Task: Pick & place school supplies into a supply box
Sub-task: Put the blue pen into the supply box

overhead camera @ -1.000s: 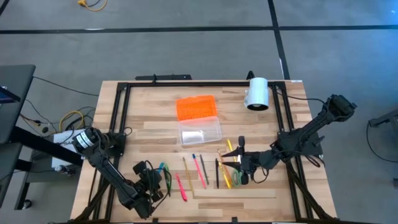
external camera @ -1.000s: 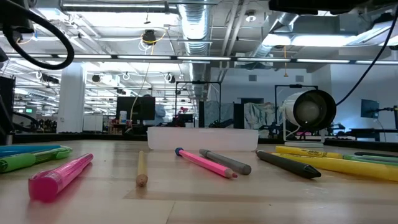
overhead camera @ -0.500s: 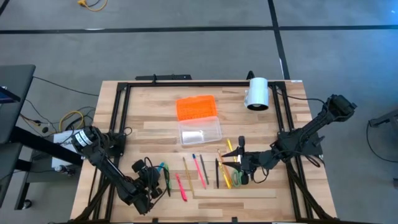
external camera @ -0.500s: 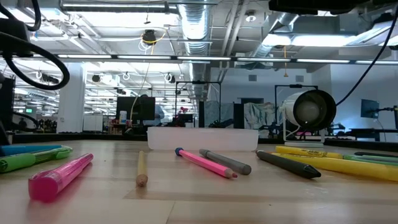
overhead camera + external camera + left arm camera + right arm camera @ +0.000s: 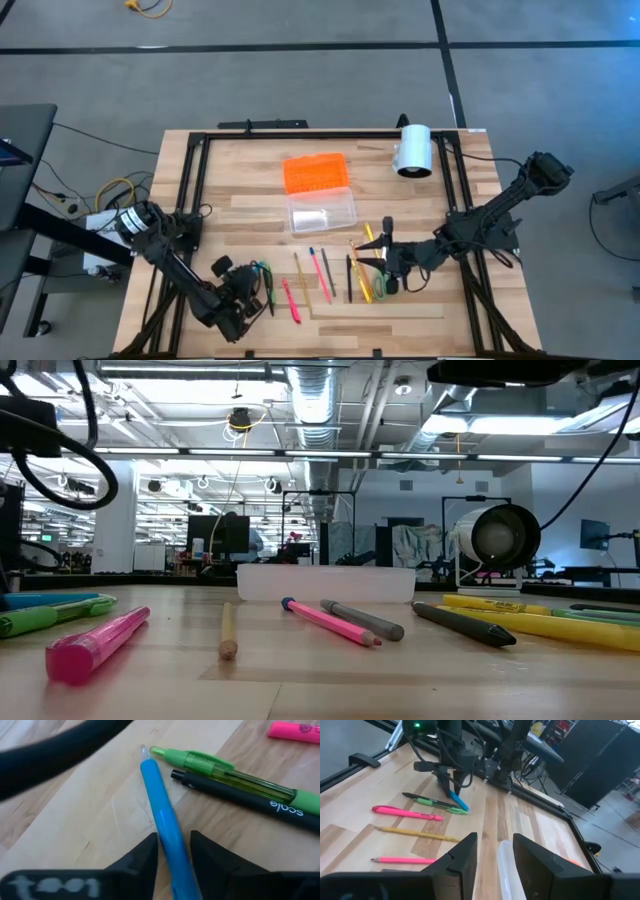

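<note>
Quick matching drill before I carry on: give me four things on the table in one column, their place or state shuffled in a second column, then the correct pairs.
Things
1. blue pen
2. orange lid
3. clear box
4. right gripper

Places or states
A. lies right against the box, farther up the table
B. between the left gripper's two fingers, on the wood
C. open, over the yellow pens
D. lidless, in the middle of the table

Pairs: 1-B, 2-A, 3-D, 4-C
</note>
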